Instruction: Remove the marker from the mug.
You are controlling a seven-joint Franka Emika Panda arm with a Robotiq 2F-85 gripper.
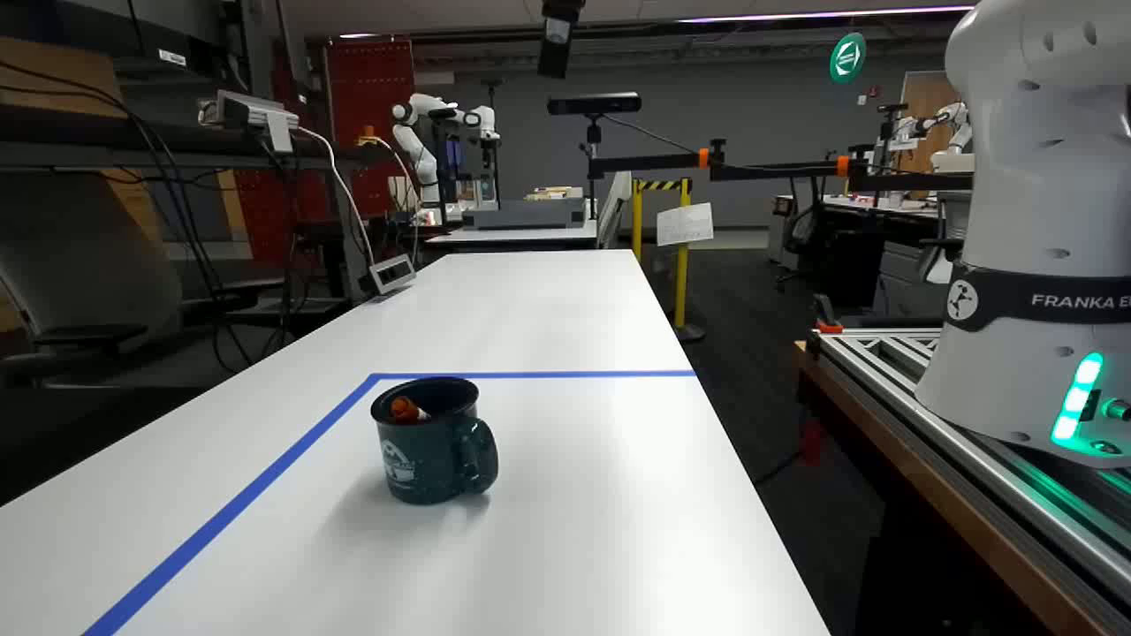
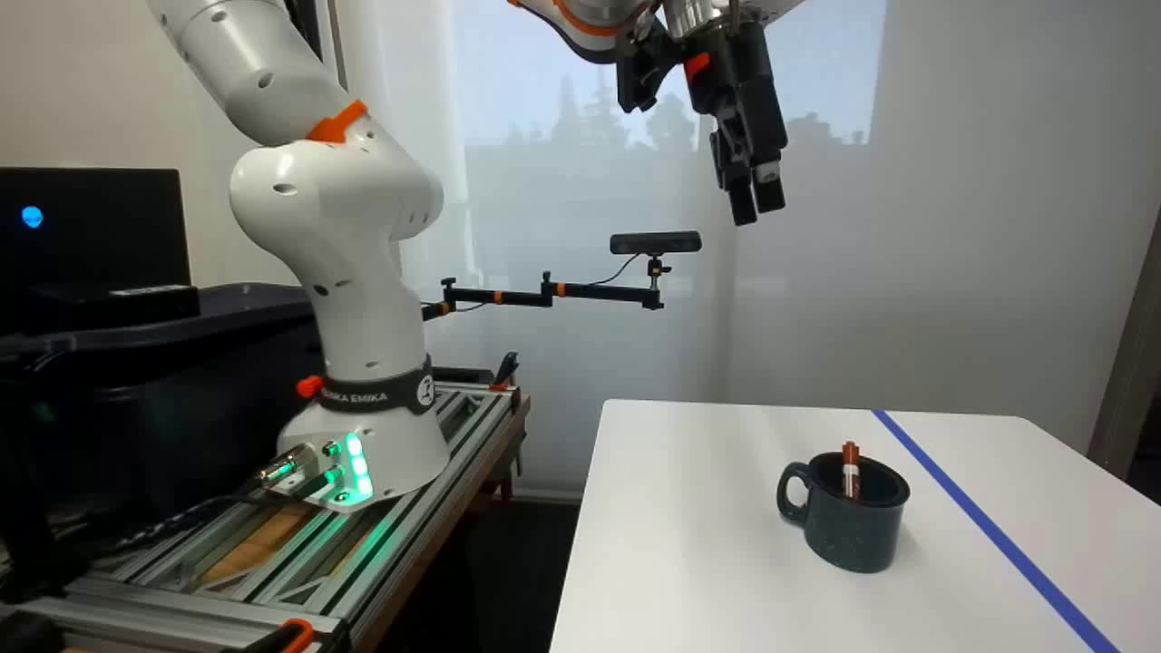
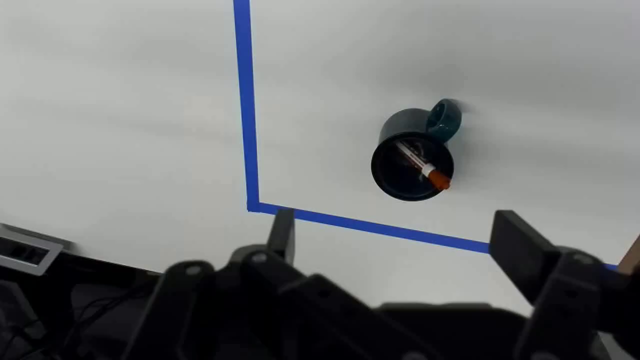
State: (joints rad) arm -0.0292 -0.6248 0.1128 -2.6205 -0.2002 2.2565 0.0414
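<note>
The dark teal mug stands upright on the white table and shows in both exterior views and in the wrist view. The orange-red marker stands tilted inside it, its cap end leaning on the rim; it also shows in an exterior view and in the wrist view. My gripper is open and empty, its fingers wide apart. It hangs high above the table, well above the mug, in an exterior view. The marker's lower end is partly hidden inside the mug.
Blue tape marks lines and a corner on the white table near the mug. A small grey box sits at the table's edge. A camera on a jointed black arm stands behind, beside the robot's metal base frame.
</note>
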